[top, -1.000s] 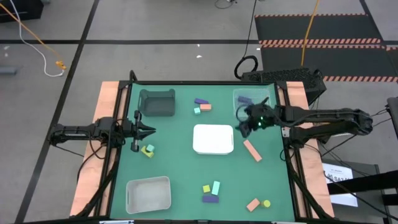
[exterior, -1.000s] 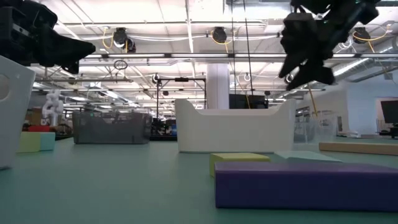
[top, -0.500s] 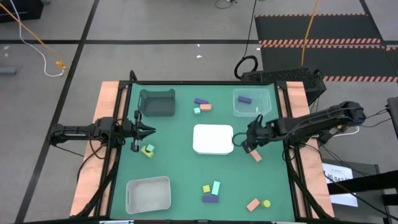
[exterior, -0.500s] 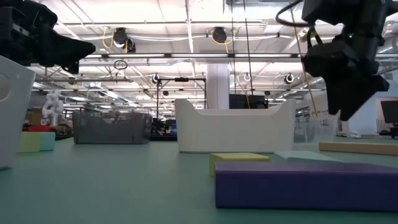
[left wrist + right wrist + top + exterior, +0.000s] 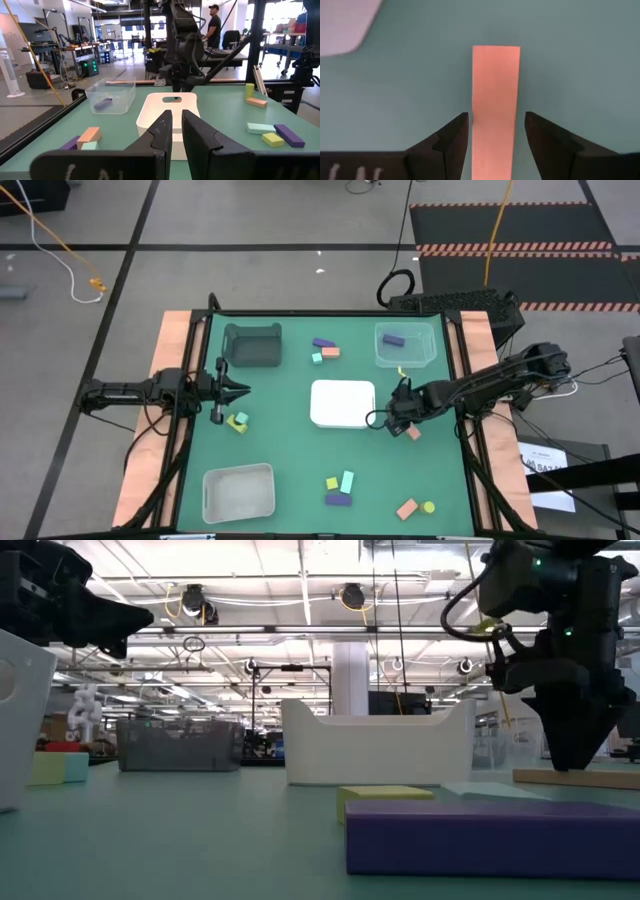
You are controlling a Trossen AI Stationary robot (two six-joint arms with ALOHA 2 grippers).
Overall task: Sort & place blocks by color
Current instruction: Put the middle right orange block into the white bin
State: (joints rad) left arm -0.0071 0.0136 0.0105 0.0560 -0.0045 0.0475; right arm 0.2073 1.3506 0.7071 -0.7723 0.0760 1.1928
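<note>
Straddling salmon bar [image 5: 495,100], right gripper [image 5: 496,131] open, seemingly not touching.

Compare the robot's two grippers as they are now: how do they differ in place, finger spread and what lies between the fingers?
The right gripper is low over the table beside the white tray, while the left gripper waits at the table's left edge. The right gripper is open, with a salmon bar between its fingers; the left gripper's are nearly together, with nothing between them. Both are dark and two-fingered.

Matt salmon bar [image 5: 495,105], matt green tabletop [image 5: 410,80].
</note>
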